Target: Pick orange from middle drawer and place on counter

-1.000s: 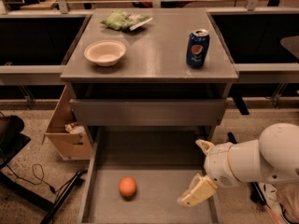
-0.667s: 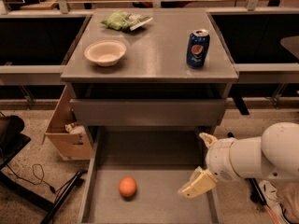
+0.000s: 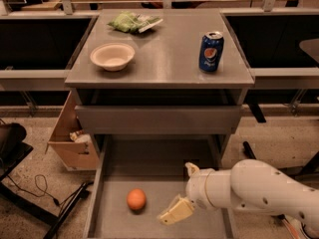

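Note:
The orange [image 3: 136, 199] lies on the floor of the open middle drawer [image 3: 149, 161], toward its front left. My gripper [image 3: 175, 192] hangs over the drawer just right of the orange, apart from it, with its cream fingers [image 3: 174, 212] spread open and empty. The white arm reaches in from the lower right. The counter [image 3: 164, 59] is the grey cabinet top above the drawers.
On the counter stand a white bowl [image 3: 112, 56] at the left, a blue soda can [image 3: 211, 51] at the right and a green bag [image 3: 130, 21] at the back. A closed drawer front [image 3: 159, 119] sits above the open drawer. A cardboard box [image 3: 70, 138] stands left of the cabinet.
My gripper has moved left across the drawer, closer to the orange. The orange has not moved.

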